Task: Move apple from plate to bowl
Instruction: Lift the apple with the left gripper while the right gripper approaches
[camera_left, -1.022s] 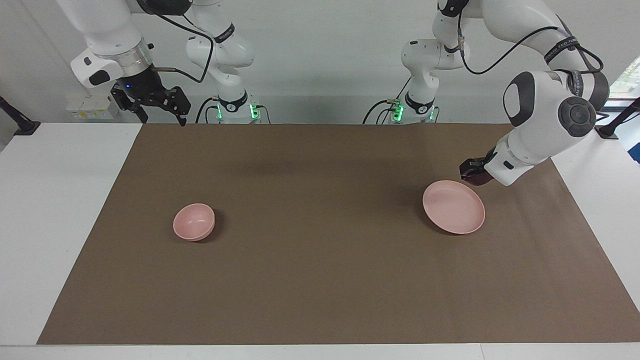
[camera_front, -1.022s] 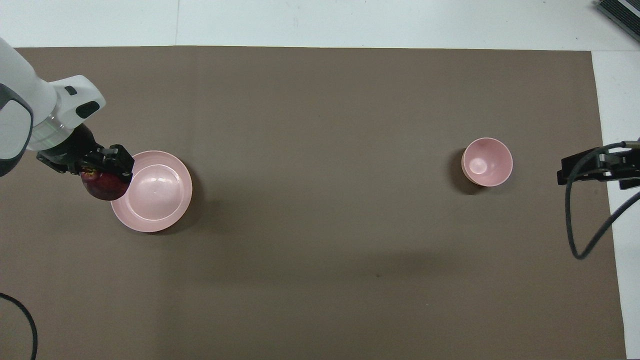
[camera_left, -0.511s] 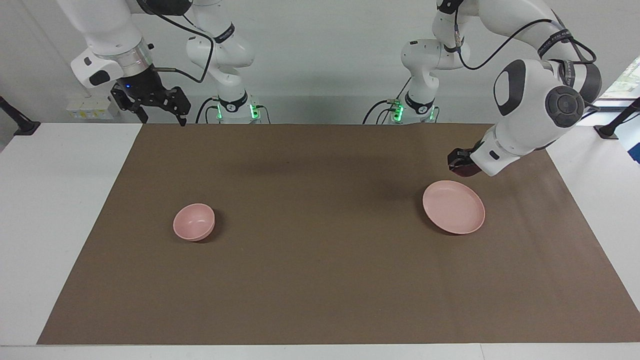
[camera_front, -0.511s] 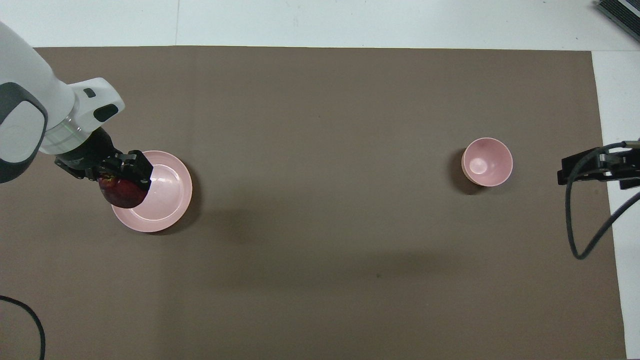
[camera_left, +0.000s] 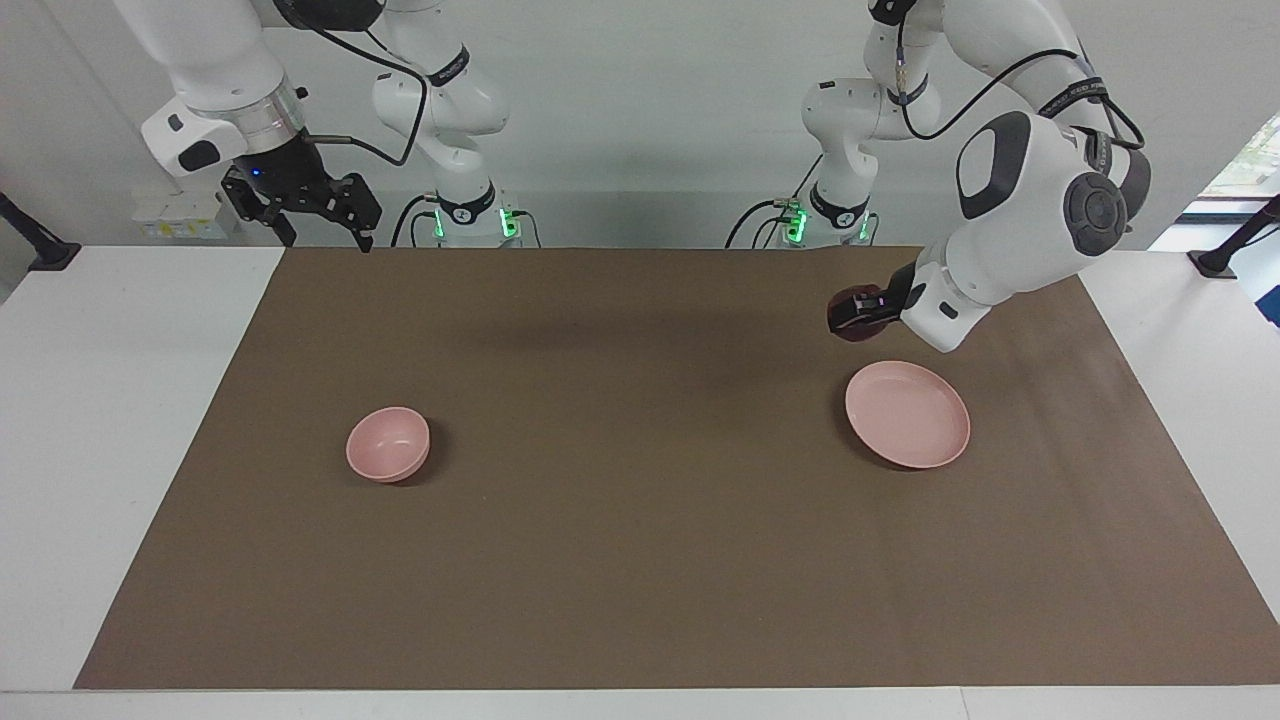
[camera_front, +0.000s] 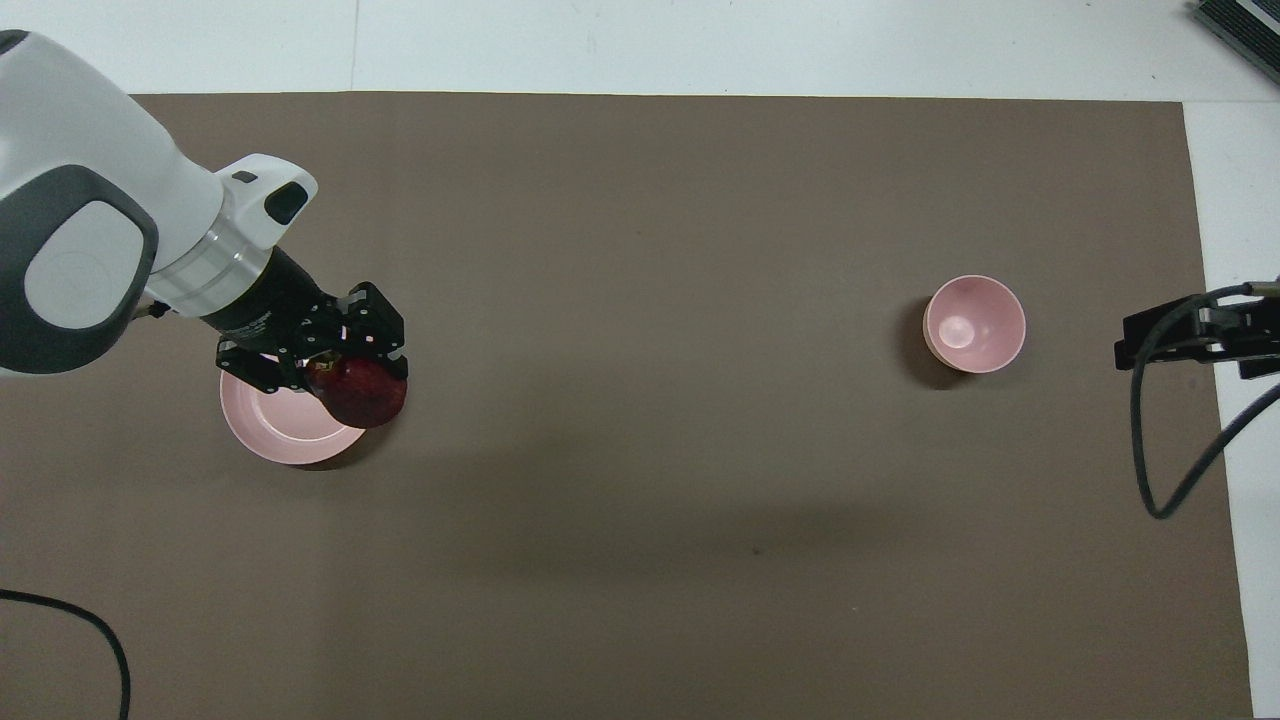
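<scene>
Overhead view: one apple (camera_front: 365, 392), one bowl (camera_front: 974, 323).

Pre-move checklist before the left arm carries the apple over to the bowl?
1. Grip: left gripper shut on the apple, held in the air. ok
2. Apple off the plate: lifted clear, the plate has nothing on it. ok
3. Bowl: upright, nothing in it, toward the right arm's end of the table. ok
4. Path: only bare brown mat shows between plate and bowl. ok
5. Right gripper: open, waiting in the air at the mat's edge beyond the bowl, off the carry line. ok
6. How firmly the apple sits between the fingers: cannot tell
</scene>
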